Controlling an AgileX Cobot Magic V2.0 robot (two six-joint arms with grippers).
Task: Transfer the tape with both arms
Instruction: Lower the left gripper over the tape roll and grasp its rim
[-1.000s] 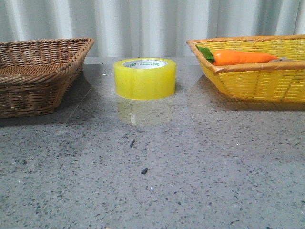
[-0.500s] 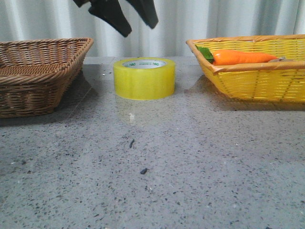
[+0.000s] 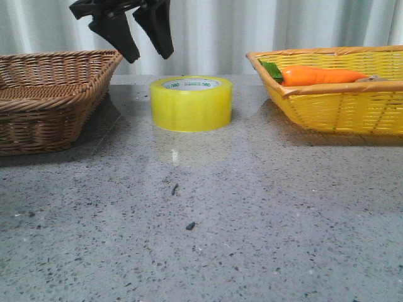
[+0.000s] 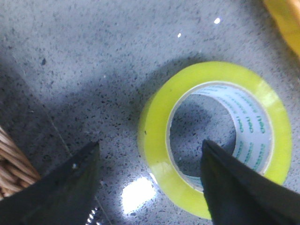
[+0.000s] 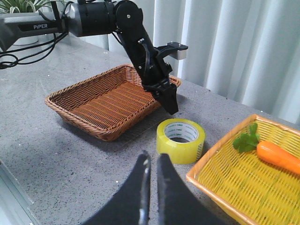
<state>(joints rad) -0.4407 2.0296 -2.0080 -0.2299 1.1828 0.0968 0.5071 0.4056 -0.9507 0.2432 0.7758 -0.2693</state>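
one tape [image 3: 191, 102] sits flat on our table [image 3: 252, 214]. our left gripper [image 3: 143, 51] hangs above it, spread wide; our right gripper [image 5: 153, 165] looks nearly closed, empty.

Matte black two-arm rig, tapered finger blades.

Left gripper [image 3: 143, 45]: matte black, two flat wedge-shaped fingers [image 4: 61, 192] narrowing to blunt tips, mounted on a glossy black cylindrical arm [image 5: 96, 18] lettered "PIPER" in white, trailing thin black cables, small grey block at the wrist. Right gripper [image 5: 151, 161]: same black, two slim curved blades.
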